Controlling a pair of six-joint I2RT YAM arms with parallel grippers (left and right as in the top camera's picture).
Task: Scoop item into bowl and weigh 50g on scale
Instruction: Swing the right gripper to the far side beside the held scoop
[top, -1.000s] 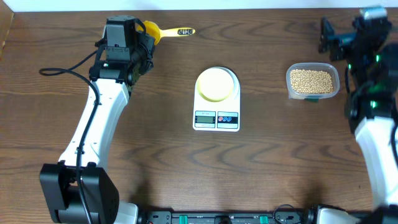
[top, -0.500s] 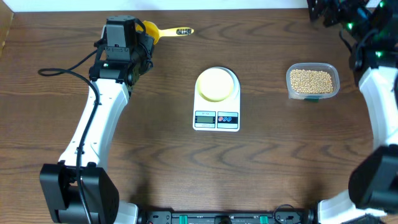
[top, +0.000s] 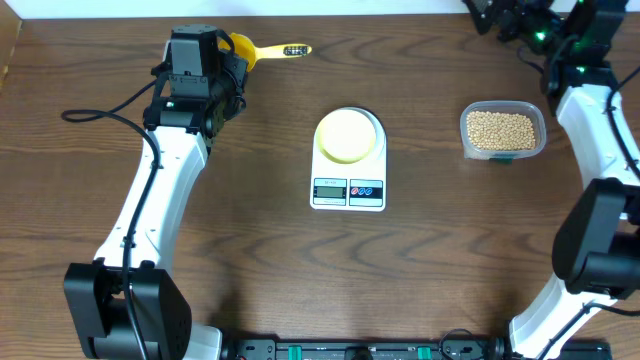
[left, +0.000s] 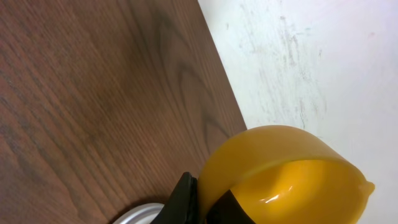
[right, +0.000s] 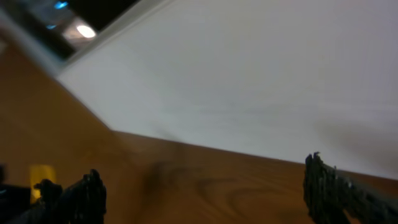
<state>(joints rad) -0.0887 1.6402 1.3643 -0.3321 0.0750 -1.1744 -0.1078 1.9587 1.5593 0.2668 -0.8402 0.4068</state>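
Beans (top: 502, 130) fill the clear tub (top: 535, 112) on the right side of the table (top: 250, 250), well apart from the scale (top: 348, 190); the pale bowl (top: 348, 134) sits on the scale in the middle and looks empty, so no scooping is done yet. The yellow scoop (top: 245, 48) is held up in the air at the far left by the wall; the left gripper (top: 226, 56) is right at its cup end, jaws pressed together on the cup's rim. In the left wrist view the cup's rim sits between 2 black fingers (left: 184, 198). The right gripper (top: 488, 14) hangs by the far wall past the tub, its 2 fingers (right: 88, 194) spread wide with nothing between them. I think the step now is holding up the scoop; next it must be carried over to the tub and dipped in. The scale's screen and 2 buttons are too small to read; so are the dark marks on the scoop handle (top: 290, 49).
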